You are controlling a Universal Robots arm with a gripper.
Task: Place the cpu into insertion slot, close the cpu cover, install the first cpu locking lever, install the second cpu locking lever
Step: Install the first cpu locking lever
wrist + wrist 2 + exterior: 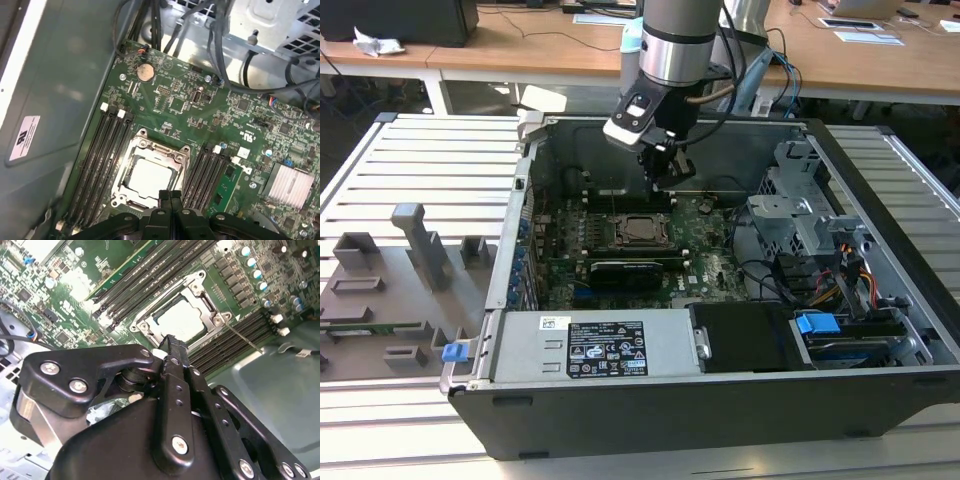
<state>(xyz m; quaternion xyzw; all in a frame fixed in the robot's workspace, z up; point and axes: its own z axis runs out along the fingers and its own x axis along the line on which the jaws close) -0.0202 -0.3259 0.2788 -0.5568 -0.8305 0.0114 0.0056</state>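
Gripper [170, 194] hangs pinched together, empty, over cover [155, 151]. Coming down off-centre, its tips could scrape cpu [149, 177] or skid sideways.

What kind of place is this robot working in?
Probably a robotics lab or workshop: a robot arm reaches into an open computer case on a slatted metal table, with wooden desks behind.

cpu [149, 179]: pale silver-grey face. cpu cover [159, 151]: silver-grey frame. motherboard [150, 107]: green. claw [170, 196]: black. computer case [720, 410]: dark grey.
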